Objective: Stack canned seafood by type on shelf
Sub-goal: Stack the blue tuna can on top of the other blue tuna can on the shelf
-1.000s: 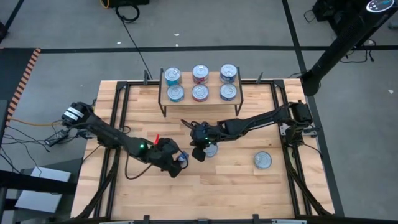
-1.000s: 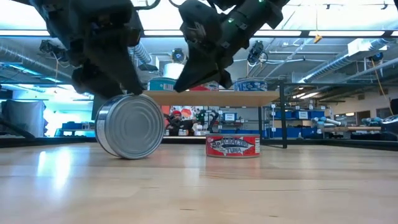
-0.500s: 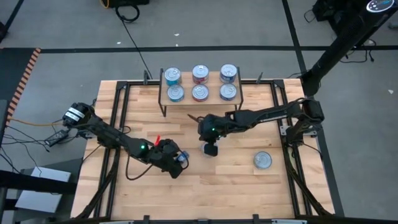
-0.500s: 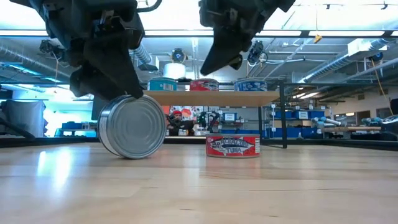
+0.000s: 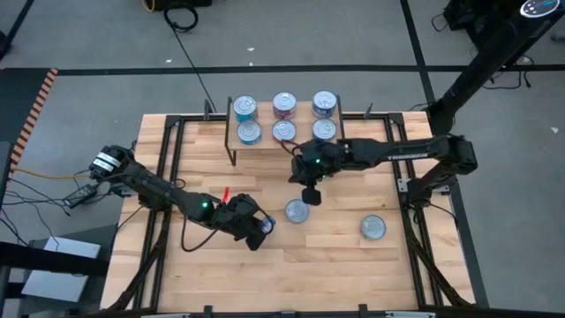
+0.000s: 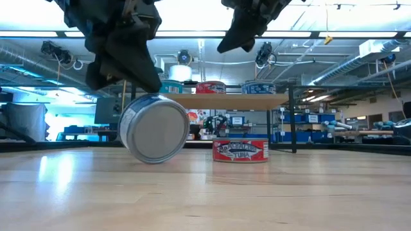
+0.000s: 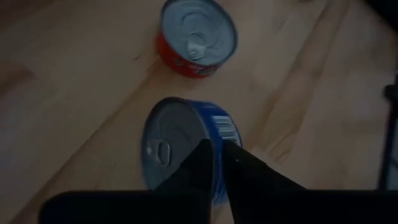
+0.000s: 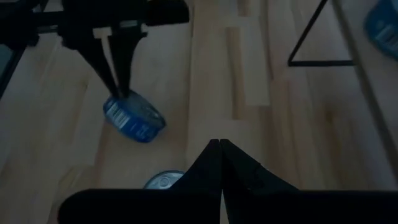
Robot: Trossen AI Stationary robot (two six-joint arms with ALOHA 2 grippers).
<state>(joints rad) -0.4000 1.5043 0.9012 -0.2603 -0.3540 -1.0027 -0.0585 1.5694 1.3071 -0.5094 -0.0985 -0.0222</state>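
A blue-labelled can (image 7: 186,146) stands tilted on its edge at the table's middle left, with my left gripper (image 7: 219,163) shut on it from above. It also shows in the low view as a tilted blue can (image 6: 154,128). A red tuna can (image 5: 297,212) sits flat on the table beside it. My right gripper (image 5: 311,196) hangs shut and empty above the table, between the red can and the shelf (image 5: 263,120). Several cans (image 5: 284,106) stand on the shelf in two rows. My left gripper pinches the blue can at its upper rim (image 7: 214,142), one finger on the silver top and the other on the blue side label. The fingers (image 8: 118,74) point down from above. The can is tilted; whether its lower edge (image 6: 151,160) touches the table I cannot tell.
Another silver-topped can (image 5: 374,228) lies flat toward the table's right. Black frame rails (image 5: 168,168) run along the left and right sides of the tabletop. Bare wood lies along the near edge.
My left gripper has shut on the blue can and shifted slightly toward the table's right; the can has turned from facing the near edge to a tilt showing its blue label. My right gripper has risen and moved toward the shelf, away from the red can, which stayed put.
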